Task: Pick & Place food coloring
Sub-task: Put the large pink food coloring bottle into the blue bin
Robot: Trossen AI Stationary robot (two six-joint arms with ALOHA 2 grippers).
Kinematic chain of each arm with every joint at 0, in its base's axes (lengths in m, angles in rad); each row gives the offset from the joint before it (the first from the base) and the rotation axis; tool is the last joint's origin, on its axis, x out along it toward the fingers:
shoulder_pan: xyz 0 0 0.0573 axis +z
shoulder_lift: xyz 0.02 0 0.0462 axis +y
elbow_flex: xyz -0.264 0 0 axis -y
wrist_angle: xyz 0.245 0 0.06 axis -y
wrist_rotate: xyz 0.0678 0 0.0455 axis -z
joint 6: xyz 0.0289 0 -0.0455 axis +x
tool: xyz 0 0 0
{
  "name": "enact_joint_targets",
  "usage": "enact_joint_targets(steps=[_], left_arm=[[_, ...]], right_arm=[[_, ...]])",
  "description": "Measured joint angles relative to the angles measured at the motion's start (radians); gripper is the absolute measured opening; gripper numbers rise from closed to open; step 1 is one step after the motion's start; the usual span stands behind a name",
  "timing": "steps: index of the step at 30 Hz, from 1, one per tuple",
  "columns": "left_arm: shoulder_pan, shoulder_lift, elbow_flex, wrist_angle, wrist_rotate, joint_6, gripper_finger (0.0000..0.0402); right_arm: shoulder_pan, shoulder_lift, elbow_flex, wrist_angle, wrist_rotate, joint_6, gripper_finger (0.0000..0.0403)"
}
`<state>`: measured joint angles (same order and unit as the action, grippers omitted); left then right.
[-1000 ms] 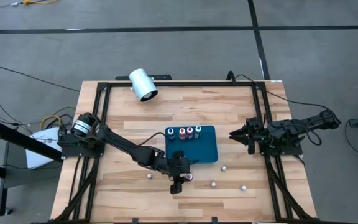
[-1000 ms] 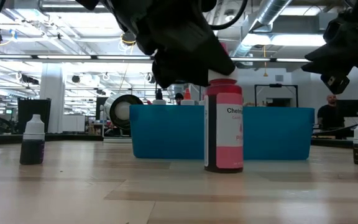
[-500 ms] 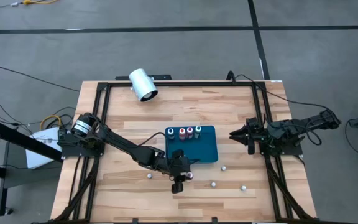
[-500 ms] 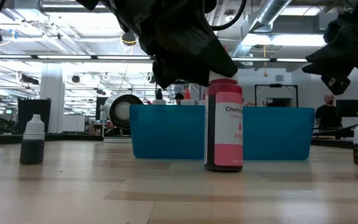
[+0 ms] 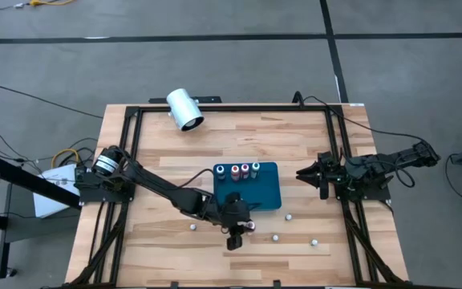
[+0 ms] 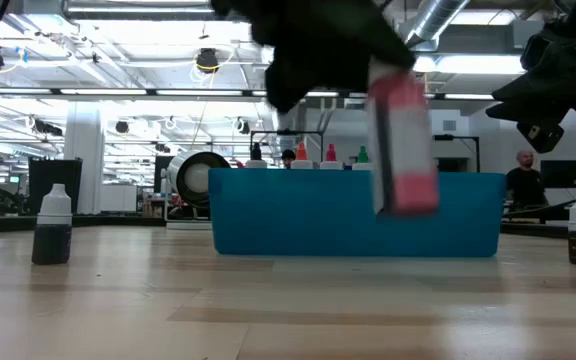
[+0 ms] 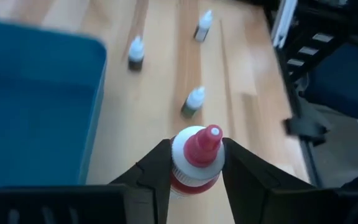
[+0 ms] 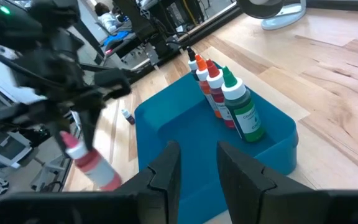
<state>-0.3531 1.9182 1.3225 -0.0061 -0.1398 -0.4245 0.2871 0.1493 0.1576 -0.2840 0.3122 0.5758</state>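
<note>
- Food coloring was spread over two places — four little bottles [image 5: 245,170] stood in a row along the far edge of the teal tray [image 5: 263,197], and others stood loose on the bare wood of the table [image 5: 295,144].
- One red-capped bottle [image 7: 195,159] was clamped between the left gripper's [image 5: 236,234] two dark fingers, by the neck just under the cap; seen from table height, this bottle [image 6: 402,140] hung tilted in the air, clear of the wood, in front of the tray's near wall [image 6: 358,212].
- From above, that gripper sat just off the tray's near edge, the left arm reaching in across the table from the left side.
- Three white-capped bottles stood beyond the held one in the left wrist view, the nearest [image 7: 194,101] close to it, the other two [image 7: 136,51] farther off.
- A dark bottle with a white cap [image 6: 52,225] stood upright, well apart from the tray.
- The right gripper [image 5: 303,172] waited at the table's right side, off the tray's right edge — fingers nearly together, holding nothing.
- A big white cylinder [image 5: 184,109] lay near the table's far left corner.
</note>
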Motion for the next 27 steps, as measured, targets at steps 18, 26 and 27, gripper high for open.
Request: enact_joint_targets(steps=[18,26,27], left_arm=[[0.113,0.000,0.467,-0.387,-0.116,0.264,0.0112],[0.176,0.000,0.503,-0.445,-0.103,0.263,0.0110],[0.178,0.000,0.503,-0.452,-0.103,0.263,0.0111]], right_arm=[[0.000,0.000,0.000,0.000,0.000,-0.001,0.0092],[0.000,0.000,0.000,0.000,0.000,-0.008,0.0092],[0.000,0.000,0.000,0.000,0.000,-0.009,0.0092]])
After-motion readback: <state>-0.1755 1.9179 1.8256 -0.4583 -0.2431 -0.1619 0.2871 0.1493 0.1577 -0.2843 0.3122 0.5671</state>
